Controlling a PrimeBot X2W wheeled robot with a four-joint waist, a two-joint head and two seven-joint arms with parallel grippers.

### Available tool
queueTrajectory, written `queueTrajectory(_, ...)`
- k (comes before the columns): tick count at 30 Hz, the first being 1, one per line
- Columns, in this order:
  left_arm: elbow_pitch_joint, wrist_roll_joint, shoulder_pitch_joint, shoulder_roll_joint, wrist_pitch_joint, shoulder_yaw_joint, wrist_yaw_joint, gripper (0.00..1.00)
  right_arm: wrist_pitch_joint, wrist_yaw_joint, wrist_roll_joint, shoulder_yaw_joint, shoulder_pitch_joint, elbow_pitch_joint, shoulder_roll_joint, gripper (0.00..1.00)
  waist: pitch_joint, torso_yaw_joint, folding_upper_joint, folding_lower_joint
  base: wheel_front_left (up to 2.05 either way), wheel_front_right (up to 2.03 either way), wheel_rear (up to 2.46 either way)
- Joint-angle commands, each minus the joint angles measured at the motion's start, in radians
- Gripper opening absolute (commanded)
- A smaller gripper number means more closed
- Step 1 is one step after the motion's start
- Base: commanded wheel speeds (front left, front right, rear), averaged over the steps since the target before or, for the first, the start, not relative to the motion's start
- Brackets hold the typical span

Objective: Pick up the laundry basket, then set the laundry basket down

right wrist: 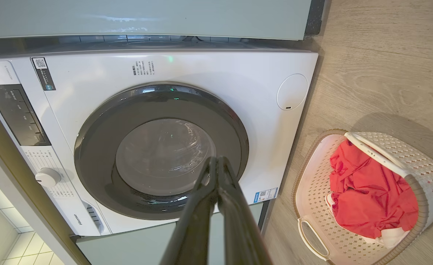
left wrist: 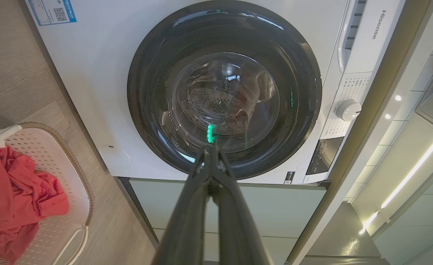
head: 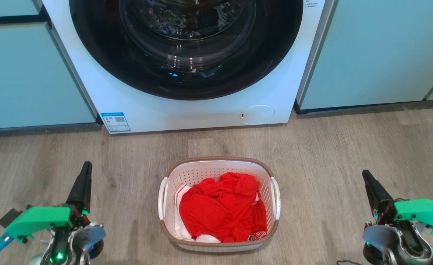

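Closed left gripper (head: 85, 176) at 8 o'clock and closed right gripper (head: 371, 184) at 4 in the head view; laundry basket (head: 201, 173) with red clothes (head: 220, 209) on the floor (head: 330, 147) between them, washer (head: 187, 110) at 12. Left wrist view: fingers pinched together, basket at 8. Right wrist view: fingers together, basket at 4.

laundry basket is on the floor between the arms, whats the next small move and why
Probably open both grippers and swing them inward toward the side handles. The laundry basket rests on the floor, and the left gripper and right gripper are shut, well apart from it on either side, touching nothing.
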Motion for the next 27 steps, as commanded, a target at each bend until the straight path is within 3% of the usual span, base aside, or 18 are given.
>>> queueTrajectory(1,-0.029,-0.001,-0.047,0.007,0.005,0.035,-0.007,0.00,0.005,-0.002,0.001,0.015,-0.047,-0.037,-0.013,0.00,0.000,0.000,-0.0001,-0.0001,0.00,0.00,0.00)
queueTrajectory(27,-0.029,0.001,-0.047,0.005,0.006,0.037,-0.007,0.00,0.010,-0.002,-0.004,0.008,-0.048,-0.036,-0.009,0.00,0.000,0.000,-0.0001,-0.0001,0.00,0.00,0.00)
